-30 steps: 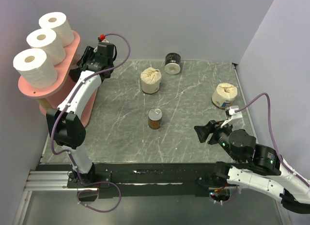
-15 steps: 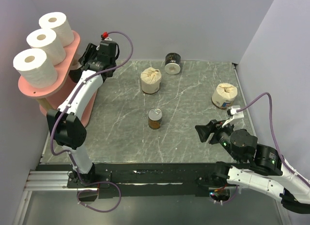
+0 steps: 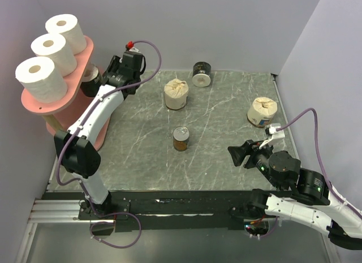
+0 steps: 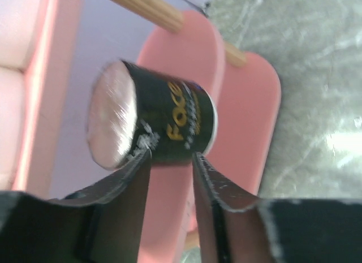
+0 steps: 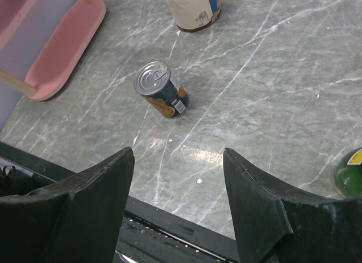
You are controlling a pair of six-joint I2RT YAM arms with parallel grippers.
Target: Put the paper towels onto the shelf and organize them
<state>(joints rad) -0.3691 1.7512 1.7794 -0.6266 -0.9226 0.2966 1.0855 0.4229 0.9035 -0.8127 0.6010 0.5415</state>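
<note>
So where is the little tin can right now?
In the top view the tin can stands near the middle of the table, just nearer the arms than the cream-wrapped roll.

Both arms are white tubes with fat black joints. The left arm point(image 3: 96, 107) has a thin purple cable point(image 3: 158, 58) with a small red plug point(image 3: 130, 45). The right arm point(image 3: 294, 209) has a second purple cable point(image 3: 308, 110) and tiny green lights point(image 3: 263, 168). The left gripper point(image 4: 171, 154) and right gripper point(image 5: 178, 151) each have two black wedge fingers point(image 4: 121, 186) with scratched, pale edges.
</note>
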